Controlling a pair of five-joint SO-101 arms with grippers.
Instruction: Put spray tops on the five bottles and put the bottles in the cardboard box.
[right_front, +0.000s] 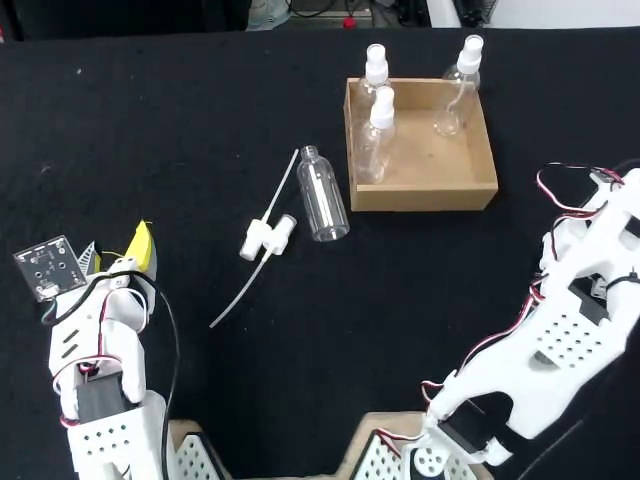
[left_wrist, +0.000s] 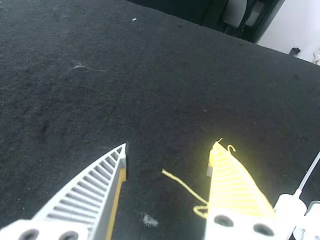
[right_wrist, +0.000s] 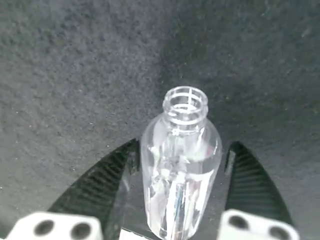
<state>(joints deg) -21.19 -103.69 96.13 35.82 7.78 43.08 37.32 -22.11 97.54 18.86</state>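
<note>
Three clear bottles with white spray tops (right_front: 374, 140) stand in the cardboard box (right_front: 425, 194) at the back right. A topless clear bottle (right_front: 322, 192) lies on the black table left of the box. Two loose spray tops (right_front: 268, 237) with long tubes lie beside it; one spray top (left_wrist: 289, 210) appears beyond my yellow finger. My left gripper (right_front: 115, 255) (left_wrist: 170, 147) is open over bare cloth at the front left. My right gripper (right_wrist: 185, 145) is closing on another topless bottle (right_wrist: 180, 165), neck pointing away. The right arm (right_front: 570, 330) stands at the front right.
A small circuit board (right_front: 50, 267) sits on the left arm's wrist. Red, black and white cables (right_front: 560, 185) loop off the right arm near the box's front right corner. Black cloth stretches between the arms and to the far left.
</note>
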